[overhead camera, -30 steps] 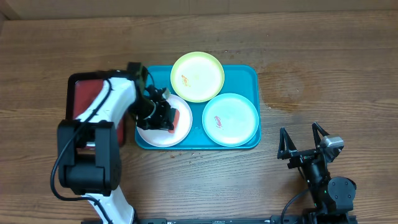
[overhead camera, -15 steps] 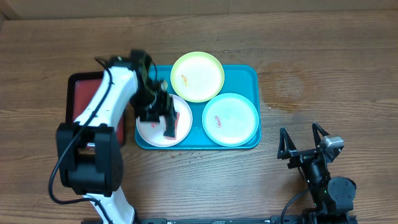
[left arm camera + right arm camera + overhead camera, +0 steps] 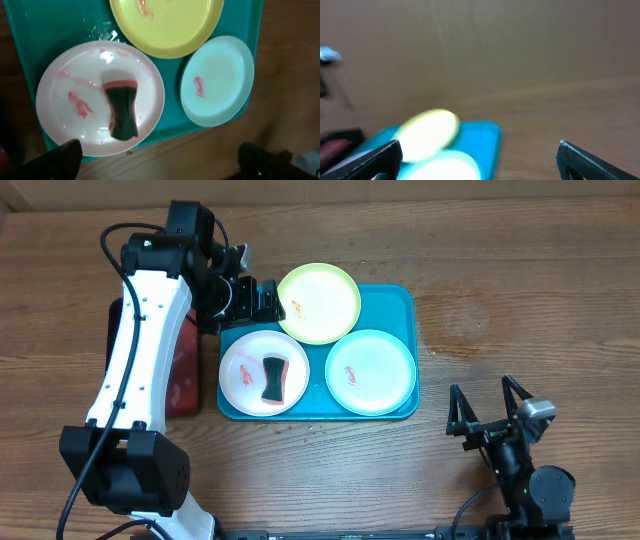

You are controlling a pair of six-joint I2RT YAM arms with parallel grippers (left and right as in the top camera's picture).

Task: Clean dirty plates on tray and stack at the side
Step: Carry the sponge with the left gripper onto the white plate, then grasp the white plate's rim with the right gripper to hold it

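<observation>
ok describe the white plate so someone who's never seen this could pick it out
On the wooden table lies a teal tray. The white plate fills its lower left corner in the overhead view. Unlike the yellow-green plate and the mint plate, it has a black-and-red pad lying on it.

In the overhead view the left arm (image 3: pixel 140 350) covers most of the red tray (image 3: pixel 185 375), leaving mainly a strip along its 3 o'clock side. The left wrist view cuts off the yellow-green plate (image 3: pixel 167 25) and the teal tray (image 3: pixel 50 30) at 12 o'clock. The right wrist view is blurred throughout, and a pale plate (image 3: pixel 445 167) there runs off the picture at 6 o'clock.
</observation>
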